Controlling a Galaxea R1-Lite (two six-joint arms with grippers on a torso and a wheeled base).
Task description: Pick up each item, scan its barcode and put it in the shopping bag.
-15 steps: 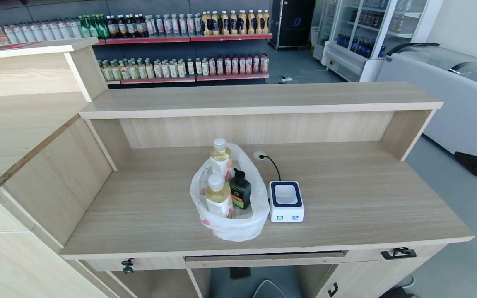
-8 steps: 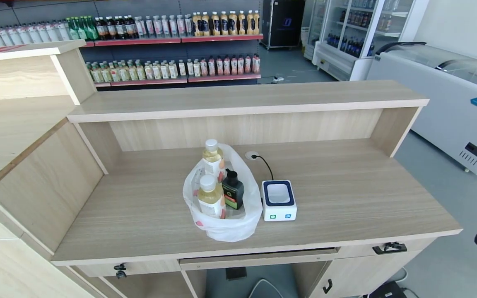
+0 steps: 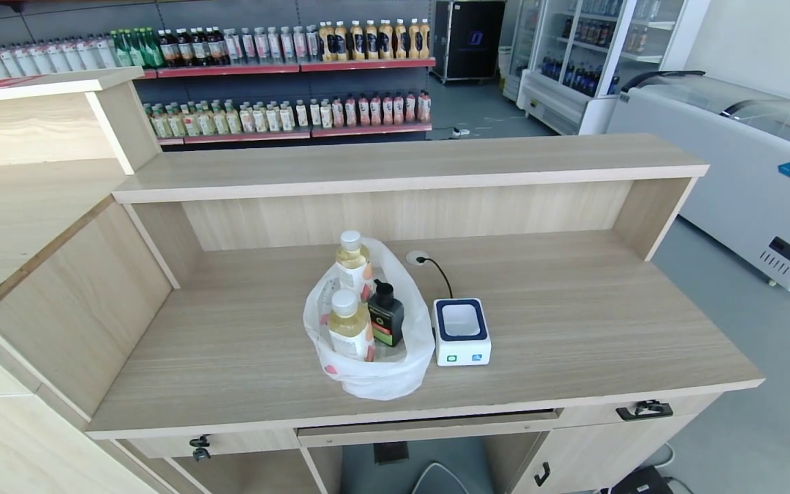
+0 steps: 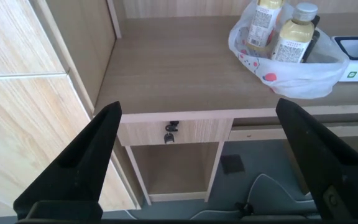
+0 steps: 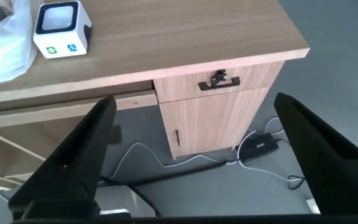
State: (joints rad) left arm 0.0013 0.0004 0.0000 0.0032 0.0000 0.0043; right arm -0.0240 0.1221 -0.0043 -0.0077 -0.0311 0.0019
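Standing near the counter's point(image 3: 573, 329) front edge, well apart from its side walls point(image 3: 79, 302), the white shopping bag point(image 3: 382, 374) holds three upright bottles point(image 3: 352, 334), scanner point(image 3: 461, 331) just beside it. Left gripper point(image 4: 199, 106) and right gripper point(image 5: 194, 98) hang out before that edge, fingers spread wide.

No print is legible. The scanner point(image 3: 462, 322) carries a green icon point(image 3: 453, 358) and a blue icon point(image 3: 476, 357) in front; labels on the bottles point(image 3: 350, 328) in the bag point(image 3: 376, 381) are too small.
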